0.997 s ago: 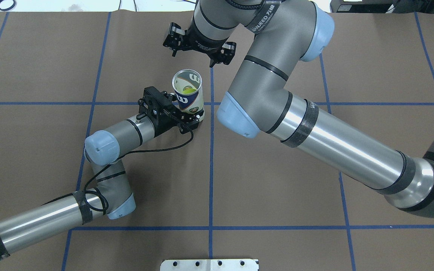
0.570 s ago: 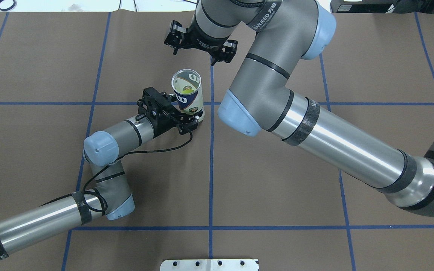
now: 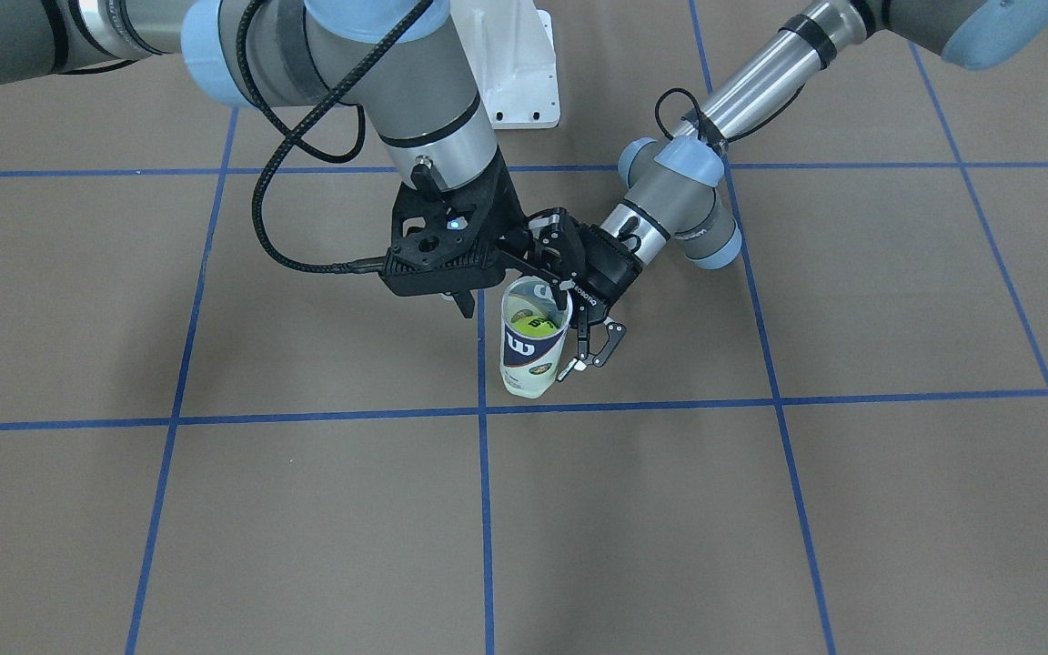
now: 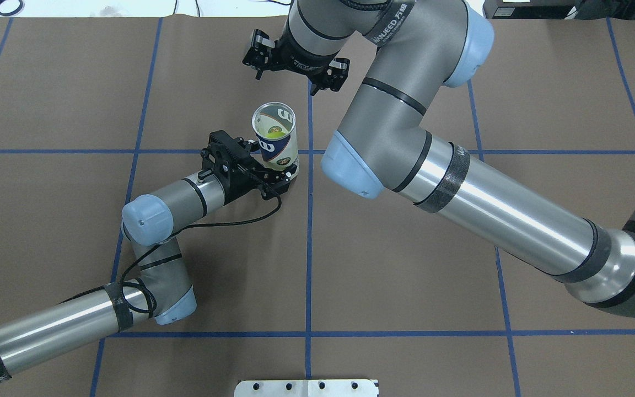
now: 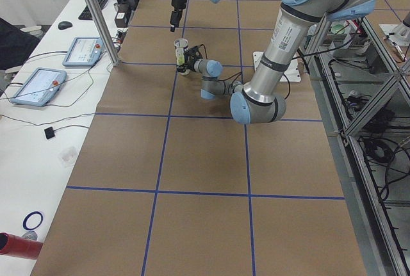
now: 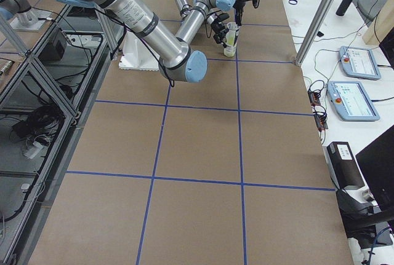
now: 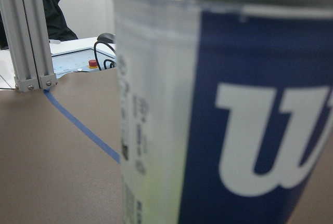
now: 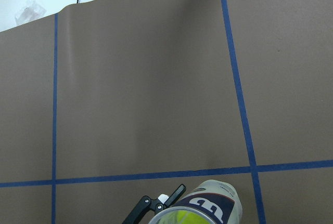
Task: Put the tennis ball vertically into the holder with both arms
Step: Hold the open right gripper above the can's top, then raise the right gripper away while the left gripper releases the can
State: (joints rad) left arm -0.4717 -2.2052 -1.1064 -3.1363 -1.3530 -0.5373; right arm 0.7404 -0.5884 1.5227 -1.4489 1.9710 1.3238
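The holder [image 4: 276, 144], a clear can with a navy W label, stands upright on the brown table; it also shows in the front view [image 3: 531, 359] and fills the left wrist view [image 7: 223, 130]. A yellow-green tennis ball [image 4: 273, 132] lies inside it, seen through the open mouth [image 3: 533, 325] and in the right wrist view [image 8: 182, 218]. My left gripper [image 4: 286, 172] is open around the holder near its base [image 3: 553, 368]. My right gripper [image 3: 513, 298] is open and empty, hovering above and just beyond the mouth; in the overhead view [image 4: 295, 69] it is plainly visible.
A white metal pedestal base [image 3: 515, 73] sits by the robot's edge [image 4: 306, 387]. Blue tape lines grid the table. The right forearm [image 4: 461, 182] spans the table's right half. A side bench with tablets [image 5: 38, 84] lies beyond the far edge.
My right gripper has barely moved. The left gripper and holder have barely shifted.
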